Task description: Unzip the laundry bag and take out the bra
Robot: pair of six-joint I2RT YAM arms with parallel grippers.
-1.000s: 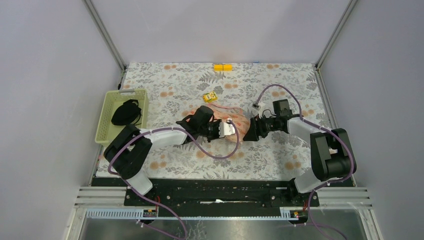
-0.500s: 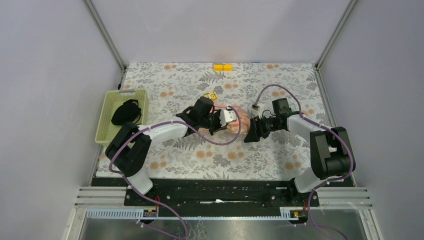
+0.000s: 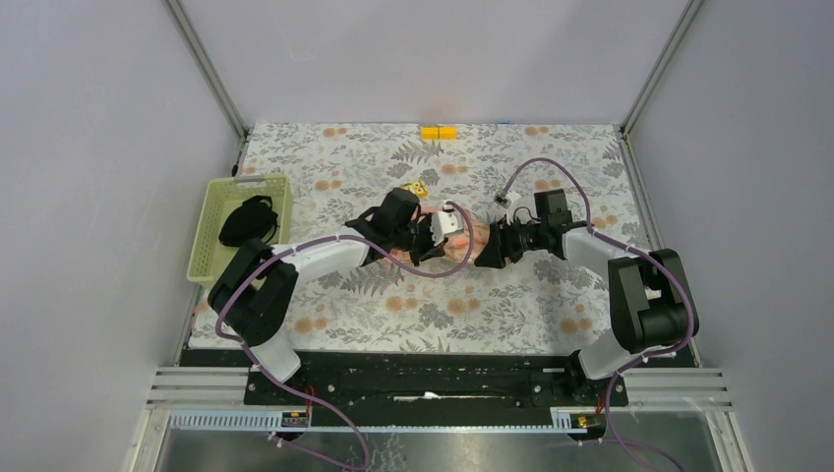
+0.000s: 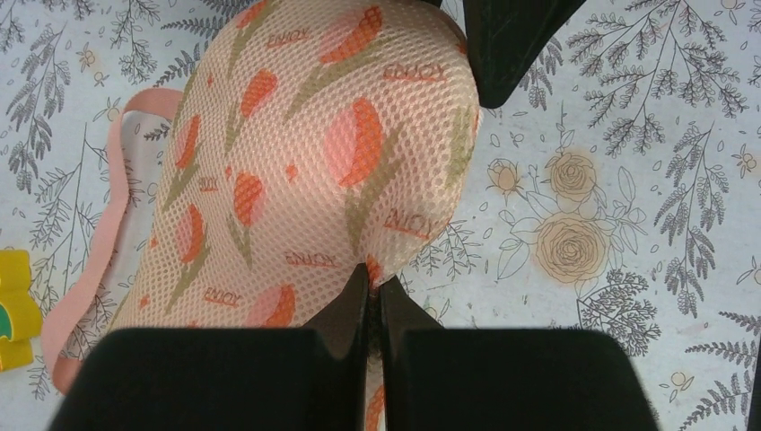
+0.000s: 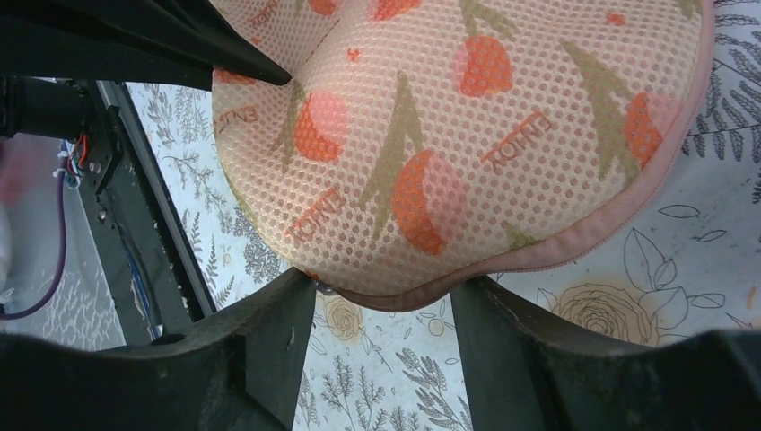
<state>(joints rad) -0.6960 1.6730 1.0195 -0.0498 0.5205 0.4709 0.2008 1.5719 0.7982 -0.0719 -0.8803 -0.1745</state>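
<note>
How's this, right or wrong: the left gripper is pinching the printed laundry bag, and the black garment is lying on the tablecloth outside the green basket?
One thing is wrong. The black garment lies inside the green basket, not on the tablecloth; the top external view shows it. The left gripper is indeed shut on the laundry bag.

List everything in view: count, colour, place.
laundry bag: one, salmon-pink mesh with red-orange tulips, table centre between the grippers
basket: one, pale green, table's left edge
black garment: one, black, inside the basket
yellow block: one, yellow, table's far edge
small yellow piece: one, yellow with green, beside the bag
tablecloth: one, white with grey and orange flowers, over the table
left gripper: one, black, shut on the bag's edge
right gripper: one, black, open, jaws either side of the bag's piped rim
</note>
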